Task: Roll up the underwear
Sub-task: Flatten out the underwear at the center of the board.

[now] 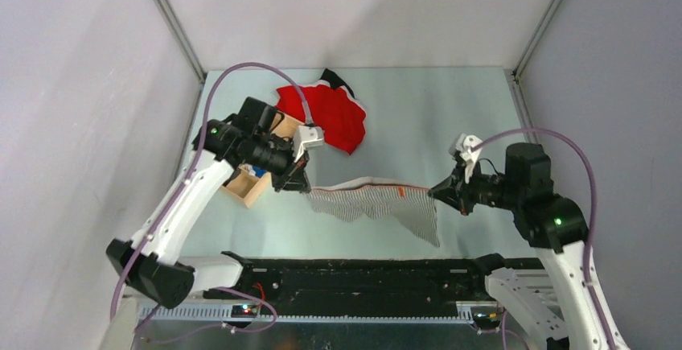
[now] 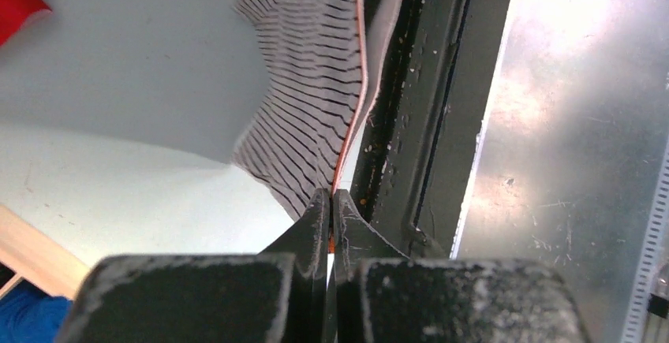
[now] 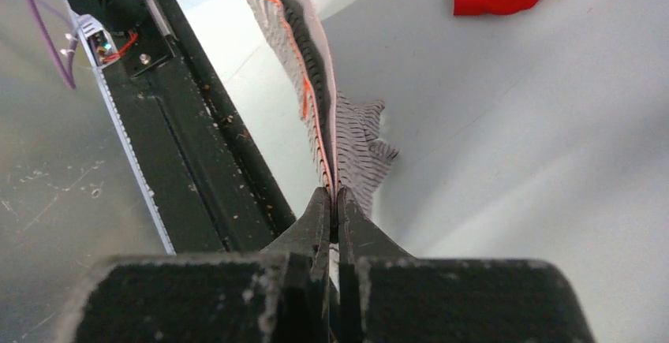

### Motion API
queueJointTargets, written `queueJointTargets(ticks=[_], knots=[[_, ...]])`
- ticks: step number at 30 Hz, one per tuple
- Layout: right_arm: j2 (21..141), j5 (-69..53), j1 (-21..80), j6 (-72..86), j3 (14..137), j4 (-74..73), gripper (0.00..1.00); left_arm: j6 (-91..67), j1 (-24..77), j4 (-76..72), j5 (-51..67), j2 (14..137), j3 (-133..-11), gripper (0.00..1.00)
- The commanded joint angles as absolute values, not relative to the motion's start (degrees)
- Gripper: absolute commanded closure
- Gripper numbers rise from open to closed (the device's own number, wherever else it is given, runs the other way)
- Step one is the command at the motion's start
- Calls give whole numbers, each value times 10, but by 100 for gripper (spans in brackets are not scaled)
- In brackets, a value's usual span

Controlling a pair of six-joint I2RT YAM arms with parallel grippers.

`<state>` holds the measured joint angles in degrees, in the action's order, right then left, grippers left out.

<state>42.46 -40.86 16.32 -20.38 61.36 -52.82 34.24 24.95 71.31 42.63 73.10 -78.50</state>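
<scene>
Far left: a wooden box (image 1: 251,189) is sitting on the tabletop (image 1: 450,117) just beside the left arm. A red cloth (image 1: 331,117) is lying behind it, apart from the work.

Left claw (image 1: 303,183): the jaws are being pressed fully together on one end of the waistband of the underwear (image 1: 374,201). In the wrist view an orange-trimmed edge is running straight out from the tips.

Centre: the underwear is being held stretched between both claws, toward the near side of the tabletop. Its long axis is running left to right along the line joining the two claws. The striped body is hanging below the taut edge and drooping lowest at the right. Whether the hem is touching the tabletop cannot be told.

Right claw (image 1: 435,192): this one is likewise being clamped tight on the opposite end of the waistband.

Judgement: neither arm is nearer, one end being gripped by each, with the cloth lying inward from both sets of tips. Laying it flat is likely being called for before any rolling.
</scene>
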Motion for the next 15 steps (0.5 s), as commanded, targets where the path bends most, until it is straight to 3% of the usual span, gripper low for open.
queueJointTargets(ticks=[1,9,15], knots=[[391,-388,168,-153,611,-559,100,323,252,716,430,693,-790,100],[496,-392,116,-136,576,-479,100,295,246,692,423,864,-897,100],[709,-387,41,-125,581,-317,100,248,203,626,338,1085,-1022,98]])
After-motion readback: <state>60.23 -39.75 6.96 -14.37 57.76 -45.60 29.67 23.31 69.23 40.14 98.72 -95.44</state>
